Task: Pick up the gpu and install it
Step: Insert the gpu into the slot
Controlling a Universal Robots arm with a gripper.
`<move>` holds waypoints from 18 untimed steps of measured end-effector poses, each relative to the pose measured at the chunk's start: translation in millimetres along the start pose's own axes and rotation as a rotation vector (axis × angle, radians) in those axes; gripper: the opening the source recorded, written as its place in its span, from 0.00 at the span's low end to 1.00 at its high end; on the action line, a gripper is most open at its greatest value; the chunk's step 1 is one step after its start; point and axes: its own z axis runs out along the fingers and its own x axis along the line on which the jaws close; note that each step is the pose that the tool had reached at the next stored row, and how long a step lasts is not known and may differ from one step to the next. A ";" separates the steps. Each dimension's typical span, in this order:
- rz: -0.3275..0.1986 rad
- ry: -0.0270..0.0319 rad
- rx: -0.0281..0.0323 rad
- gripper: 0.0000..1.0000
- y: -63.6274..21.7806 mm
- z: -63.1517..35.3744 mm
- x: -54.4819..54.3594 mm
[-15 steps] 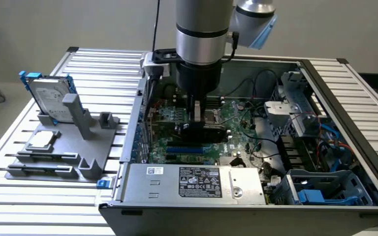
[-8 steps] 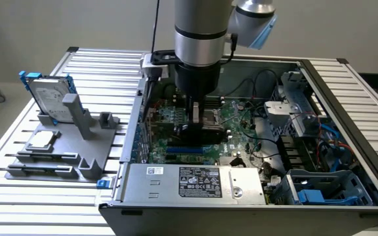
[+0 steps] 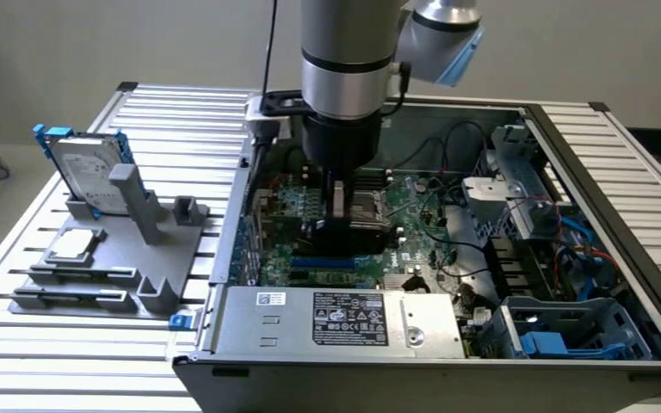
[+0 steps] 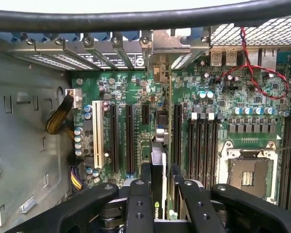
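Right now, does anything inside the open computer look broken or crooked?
Nothing looks broken or spilled. The gpu, a thin card with black cover and green board, stands upright in the black gripper above the long black slots of the green motherboard, parallel to them, not crooked.

Black-covered green gpu (image 4: 158, 158), black pincer (image 4: 160, 175), green motherboard (image 4: 136, 90), silver hard drive (image 3: 82, 169) with blue frame

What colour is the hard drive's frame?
The frame is blue, clearest in the exterior view.
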 end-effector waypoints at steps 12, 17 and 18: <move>0.005 -0.0001 -0.0003 0.27 2.3 4.0 0.2; 0.005 0.0001 -0.0050 0.27 2.3 6.7 0.7; 0.005 0.0000 -0.0067 0.27 2.3 7.4 0.8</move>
